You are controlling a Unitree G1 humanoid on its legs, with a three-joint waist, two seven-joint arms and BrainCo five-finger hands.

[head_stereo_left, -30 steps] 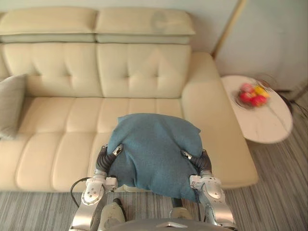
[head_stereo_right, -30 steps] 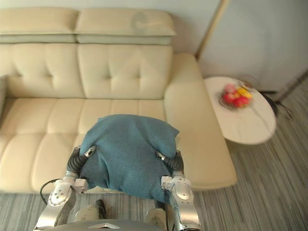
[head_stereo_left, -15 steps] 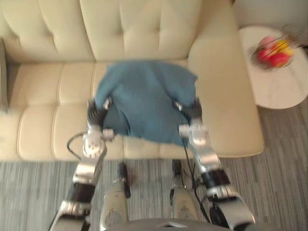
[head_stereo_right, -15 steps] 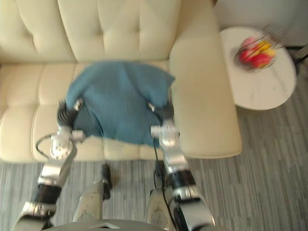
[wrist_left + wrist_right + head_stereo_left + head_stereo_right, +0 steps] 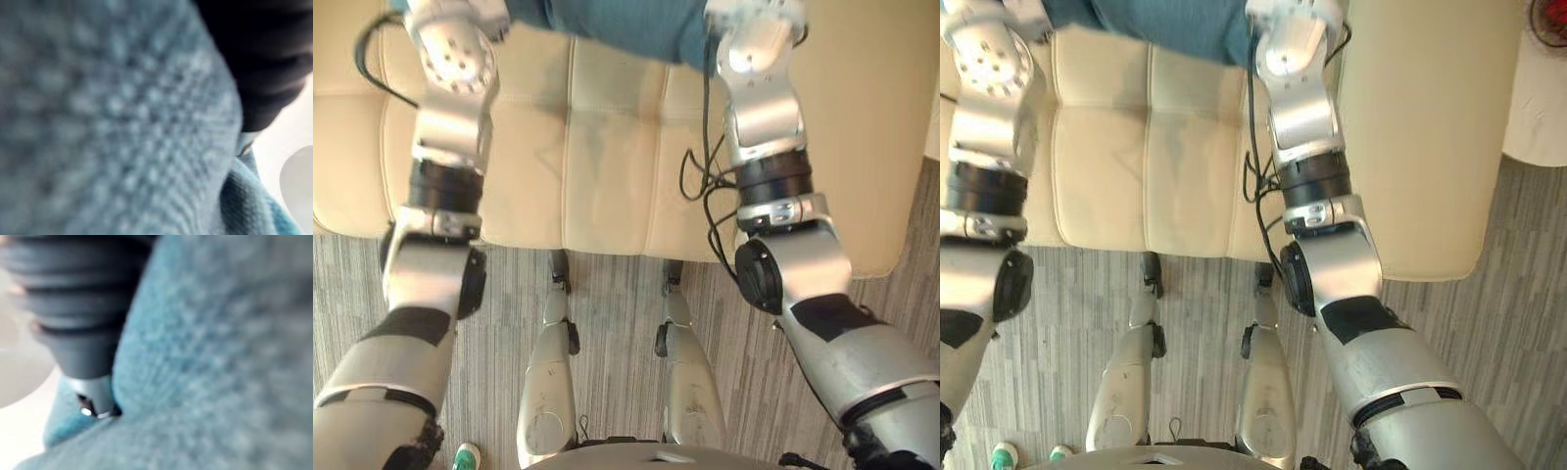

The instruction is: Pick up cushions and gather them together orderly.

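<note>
Your teal knitted cushion lies straight ahead over the cream leather sofa seat, left hand and right hand equally near against its sides, their grip impossible to tell.

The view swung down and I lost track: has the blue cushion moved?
Yes. The cushion has gone deeper over the sofa: its near edge hung at the seat's front edge before and is now well past it, toward the backrest.
</note>
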